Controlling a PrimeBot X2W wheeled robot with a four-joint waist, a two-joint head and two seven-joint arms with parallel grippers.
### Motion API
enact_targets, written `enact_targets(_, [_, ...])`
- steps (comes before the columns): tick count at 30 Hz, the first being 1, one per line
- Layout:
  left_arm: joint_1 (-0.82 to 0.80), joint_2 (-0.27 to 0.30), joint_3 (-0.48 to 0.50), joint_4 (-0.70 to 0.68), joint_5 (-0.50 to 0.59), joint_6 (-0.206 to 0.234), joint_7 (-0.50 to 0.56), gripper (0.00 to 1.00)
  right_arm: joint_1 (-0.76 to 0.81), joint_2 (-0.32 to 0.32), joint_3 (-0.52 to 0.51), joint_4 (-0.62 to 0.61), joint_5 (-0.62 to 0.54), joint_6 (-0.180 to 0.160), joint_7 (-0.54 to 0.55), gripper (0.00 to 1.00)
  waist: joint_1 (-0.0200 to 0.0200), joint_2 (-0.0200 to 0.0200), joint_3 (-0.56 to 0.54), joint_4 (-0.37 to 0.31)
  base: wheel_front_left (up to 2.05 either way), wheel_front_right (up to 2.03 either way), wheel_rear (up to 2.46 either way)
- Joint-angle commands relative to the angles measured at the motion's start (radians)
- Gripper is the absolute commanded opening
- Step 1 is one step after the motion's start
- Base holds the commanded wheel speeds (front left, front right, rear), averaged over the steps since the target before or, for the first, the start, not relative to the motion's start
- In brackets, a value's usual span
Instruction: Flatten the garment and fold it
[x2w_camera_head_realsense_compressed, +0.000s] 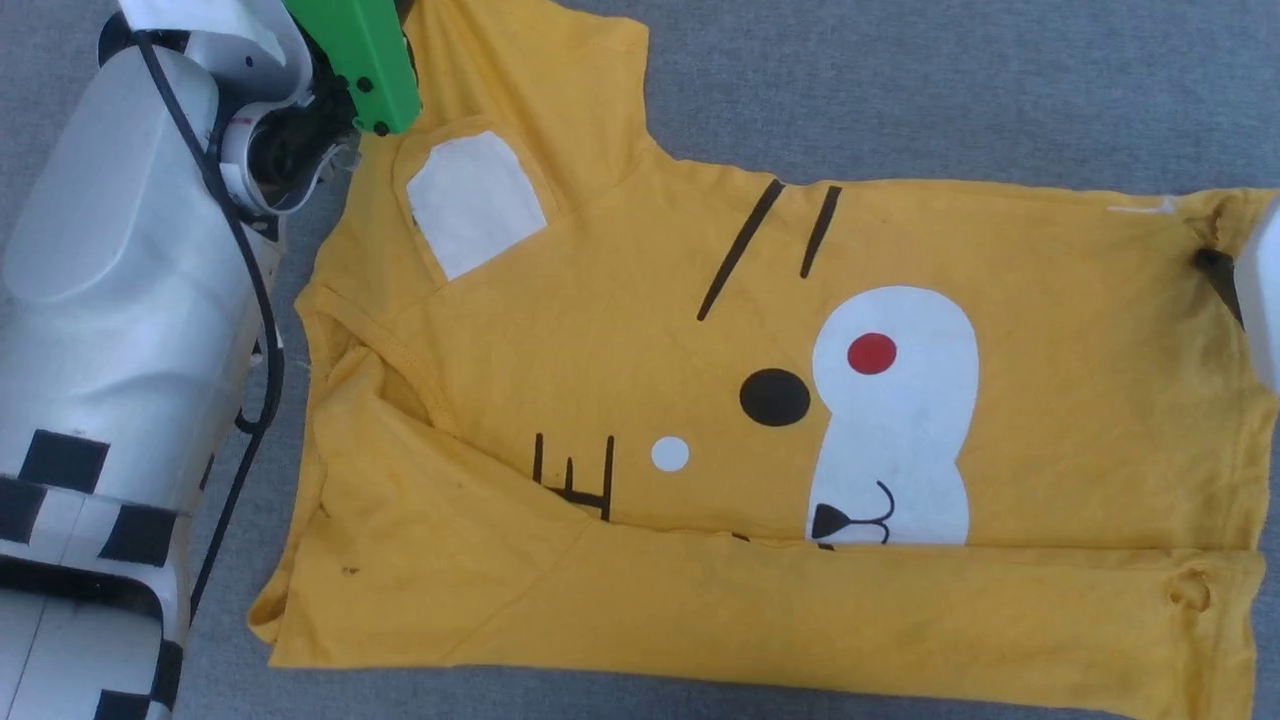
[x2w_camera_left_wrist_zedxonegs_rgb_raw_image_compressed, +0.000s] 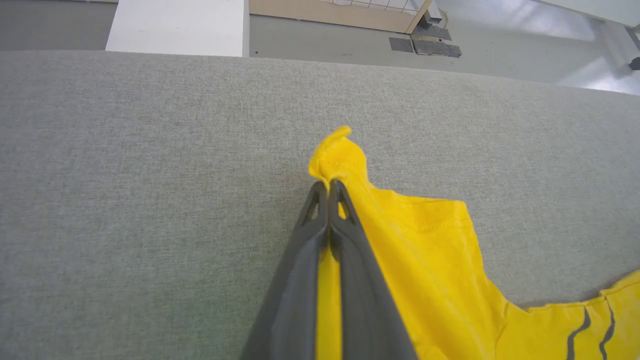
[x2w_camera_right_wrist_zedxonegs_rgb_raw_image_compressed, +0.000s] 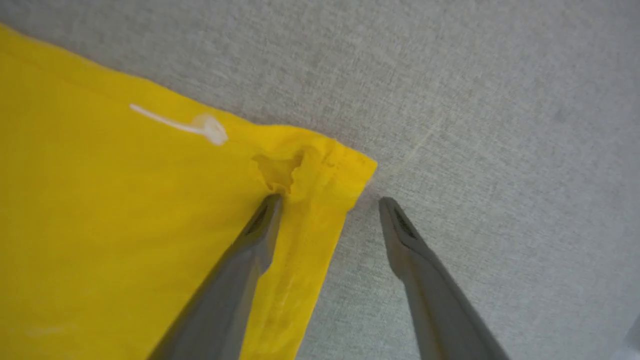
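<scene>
My left gripper (x2w_camera_left_wrist_zedxonegs_rgb_raw_image_compressed: 329, 186) is clenched on the garment (x2w_camera_left_wrist_zedxonegs_rgb_raw_image_compressed: 425, 260), pinching a sleeve edge so that a small yellow fold stands just past my fingertips. Ahead and to either side of that grip the grey tabletop (x2w_camera_left_wrist_zedxonegs_rgb_raw_image_compressed: 125, 200) is bare up to its far edge. From there the garment lies flat, print up, with its near strip folded over the cartoon face. My right gripper (x2w_camera_right_wrist_zedxonegs_rgb_raw_image_compressed: 331, 199) is released and straddles the hem corner. One tip is at a pucker near a white streak (x2w_camera_right_wrist_zedxonegs_rgb_raw_image_compressed: 200, 127), the other over bare tabletop just off the edge.
</scene>
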Motion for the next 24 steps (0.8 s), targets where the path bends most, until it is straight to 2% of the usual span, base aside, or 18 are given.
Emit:
enact_targets(1, [0.017,0.009,0.003,-0.019,-0.001,0.01,0.004,0.0,-0.009,-0.006,0.016,0.014,0.002,0.003,0.011,1.0,0.0,-0.0001,0.016,0.016,0.0,0.0,0.0])
enact_targets(6, [0.047,0.006,0.008,-0.07,-0.018,0.03,0.015,0.0,0.006,-0.01,0.028,0.044,0.019,0.003,0.017,1.0,0.0,-0.0001,0.019,0.026,0.0,0.0,0.0])
enact_targets(7, [0.053,0.008,0.006,-0.077,-0.017,0.033,0.015,0.0,0.01,-0.011,0.03,0.049,0.024,0.003,0.02,0.38,0.0,-0.0001,0.016,0.027,0.0,0.0,0.0])
enact_targets(9, [0.066,0.01,0.008,-0.087,-0.021,0.035,0.012,0.0,0.011,-0.008,0.027,0.049,0.036,0.003,0.01,0.0,0.0,-0.0001,0.006,0.026,0.0,0.0,0.0])
enact_targets(16, [0.125,0.031,0.047,-0.133,-0.054,0.022,-0.043,0.0,0.019,0.036,-0.023,0.047,0.042,0.003,-0.129,0.0,0.0,-0.0001,-0.107,0.014,0.0,0.0,0.0])
enact_targets(20, [0.206,0.069,0.073,-0.185,-0.075,0.02,-0.066,0.0,0.071,0.078,-0.04,0.064,0.063,0.003,-0.203,0.0,0.0,-0.0001,-0.214,0.003,0.0,0.0,0.0])
enact_targets(24, [0.313,0.115,0.089,-0.264,-0.095,0.04,-0.057,0.0,0.141,0.105,-0.073,0.061,0.075,0.003,-0.259,0.0,0.0,-0.0001,-0.305,-0.001,0.0,0.0,0.0])
